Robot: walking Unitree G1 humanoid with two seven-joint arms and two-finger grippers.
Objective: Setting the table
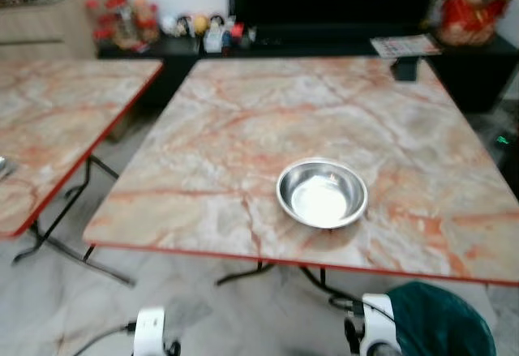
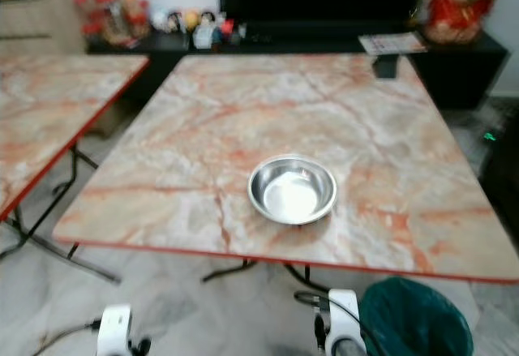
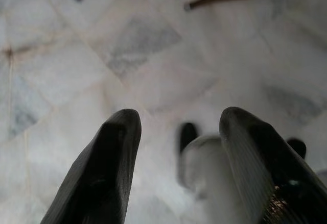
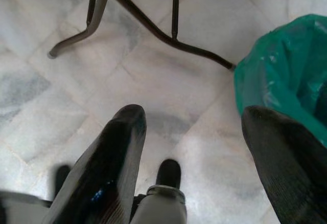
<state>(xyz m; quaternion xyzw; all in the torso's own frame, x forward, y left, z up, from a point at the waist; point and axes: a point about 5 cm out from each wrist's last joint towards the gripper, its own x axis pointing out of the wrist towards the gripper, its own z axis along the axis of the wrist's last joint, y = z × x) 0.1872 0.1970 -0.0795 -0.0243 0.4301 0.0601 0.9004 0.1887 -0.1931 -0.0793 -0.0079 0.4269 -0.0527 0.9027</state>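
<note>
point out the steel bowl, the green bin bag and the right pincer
steel bowl (image 1: 322,194), left eye view, inner bottom.
green bin bag (image 4: 278,89), right wrist view, plastic near its rim.
right pincer (image 4: 204,147), right wrist view, midway between its open fingertips.

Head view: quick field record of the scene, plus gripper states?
table: marble-pattern top with red edge, black folding legs
bowl: steel bowl, upright, looks empty, near the table's front edge
second table: same pattern, on the robot's left
bin: green-lined bin on the floor, right of the robot
left gripper: open, hanging over the floor
right gripper: open, over the floor beside the bin
</note>
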